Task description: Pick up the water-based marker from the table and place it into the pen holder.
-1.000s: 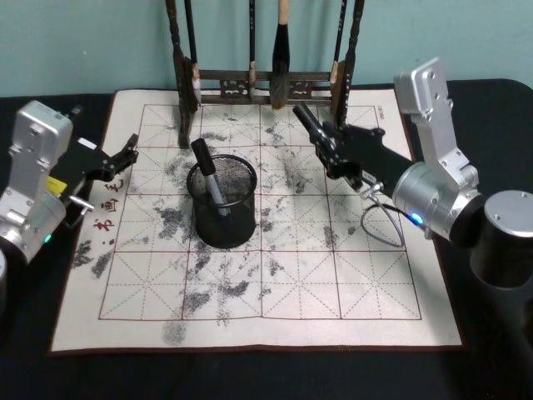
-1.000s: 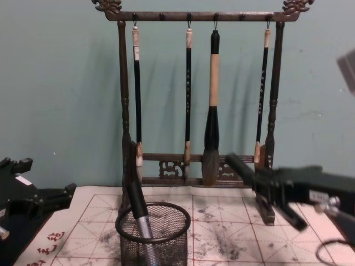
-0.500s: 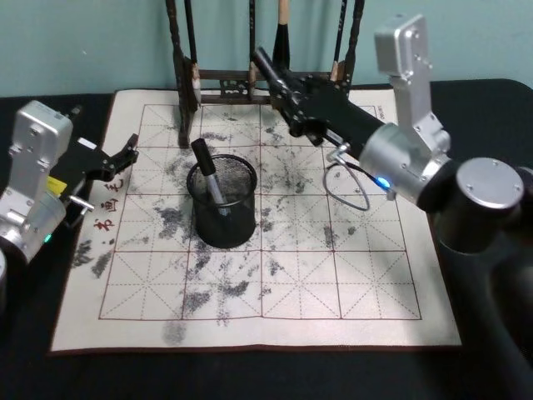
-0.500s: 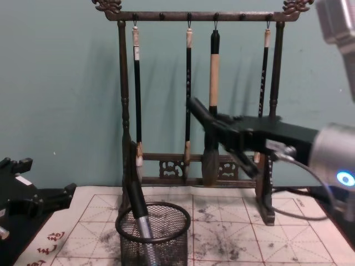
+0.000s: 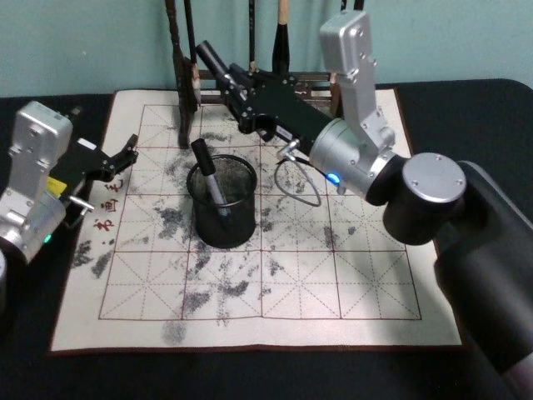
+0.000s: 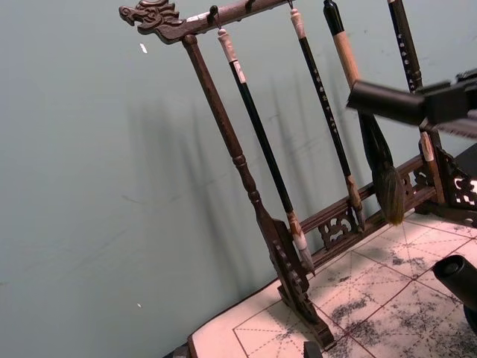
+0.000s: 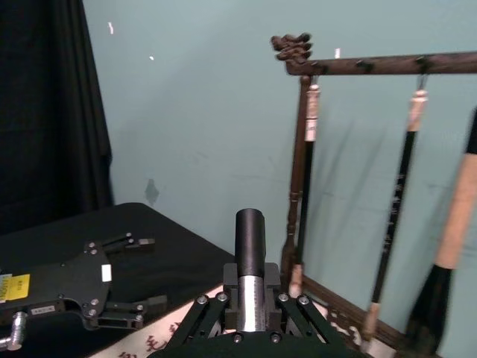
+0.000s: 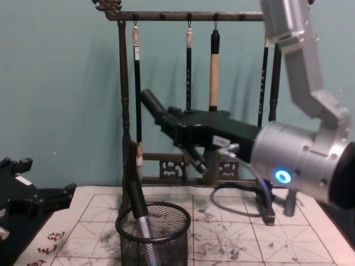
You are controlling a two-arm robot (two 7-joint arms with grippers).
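Right gripper [image 5: 236,83] clamped on a marker [image 5: 211,57], raised at 12 o'clock of the holder [image 5: 225,227], where a second marker [image 5: 206,167] stands; lowering and release remain; left gripper [image 5: 125,155], fingers apart, parked at 9 o'clock.

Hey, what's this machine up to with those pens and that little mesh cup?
The robot's right tool is gripping a marker, held in the air above and behind the black mesh pen holder, close to the brush rack. A second marker already stands tilted in the holder. The left tool sits open and idle at the left edge of the ink-stained mat. The held marker is not yet in the cup.
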